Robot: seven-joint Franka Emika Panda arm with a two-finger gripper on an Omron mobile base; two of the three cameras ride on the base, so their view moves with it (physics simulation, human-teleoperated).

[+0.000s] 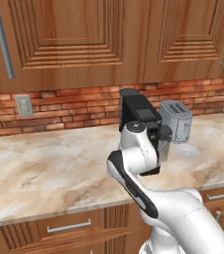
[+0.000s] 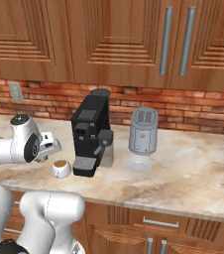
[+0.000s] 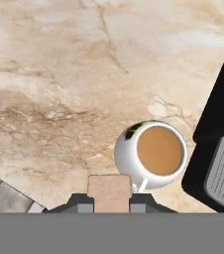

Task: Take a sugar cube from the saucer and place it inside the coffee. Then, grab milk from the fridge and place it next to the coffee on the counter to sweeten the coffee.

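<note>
The end effector [image 3: 109,196] is closed on a tan sugar cube [image 3: 109,192], pinched between its two dark tips at the bottom of the hand view. The coffee [image 3: 151,156] stands on the counter [image 3: 59,84] just past the cube, toward two o'clock from it, its brown surface open to the camera.

The step in hand looks like the drop into the cup. To do it well, the cube should be carried forward and a little toward three o'clock until it sits squarely over the brown liquid, not over the near white rim. The black coffee machine [image 3: 218,144] with its grey drip tray stands close at three o'clock of the cup, so the hand should keep clear of it while shifting that way. Releasing low over the liquid should limit splashing and keep the cube from bouncing off the rim.

In the right base view the coffee [image 2: 61,168] sits near the counter's front edge, at about eight o'clock of the coffee machine [image 2: 90,133]. A silver toaster [image 2: 143,130] stands at three o'clock of the machine, with the saucer [image 2: 138,163] on the stone in front of it. The counter is beige marbled stone over wooden drawers with silver handles; behind it runs a red brick backsplash with a wall outlet [image 2: 16,91], under brown wooden cabinets with long silver handles.
</note>
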